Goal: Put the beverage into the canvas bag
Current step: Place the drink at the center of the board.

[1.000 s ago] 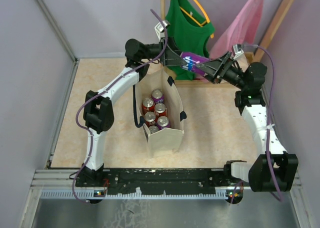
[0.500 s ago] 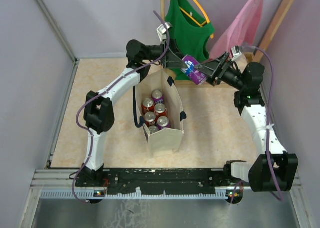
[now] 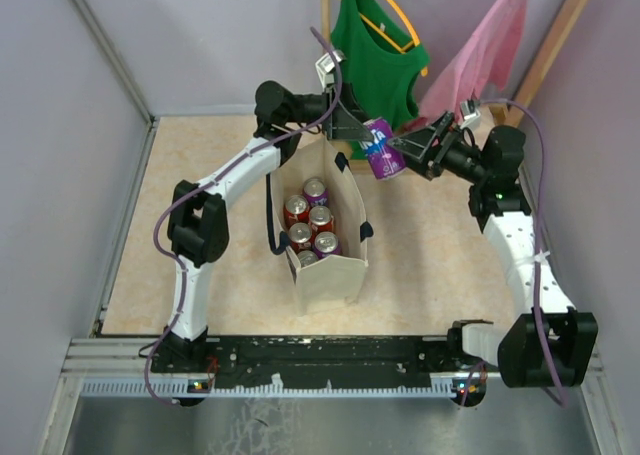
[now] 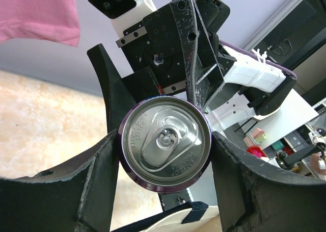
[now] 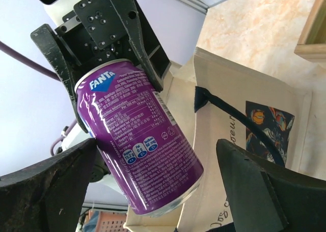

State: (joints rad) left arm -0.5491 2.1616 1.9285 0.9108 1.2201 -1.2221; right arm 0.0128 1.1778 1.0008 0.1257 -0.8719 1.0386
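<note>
The beverage (image 3: 381, 148) is a purple Fanta can (image 5: 135, 150), tilted in the air above the far end of the canvas bag (image 3: 330, 275). My left gripper (image 3: 365, 135) is shut on the can, its two fingers pressing either side of the silver lid (image 4: 165, 143). My right gripper (image 3: 405, 147) stands open just right of the can, with a clear gap between the can and its right finger (image 5: 254, 191). The cream bag (image 5: 244, 89) with navy handles stands upright and holds several red and purple cans (image 3: 312, 220).
A green vest (image 3: 375, 45) and a pink garment (image 3: 480, 50) hang from a wooden rack (image 3: 555, 35) at the back, right behind both grippers. Grey walls close in the beige table (image 3: 210, 205) on the left and right.
My right gripper has opened and let go of the can, which now hangs in the left gripper alone. The can has tilted and shifted left and down towards the bag.
</note>
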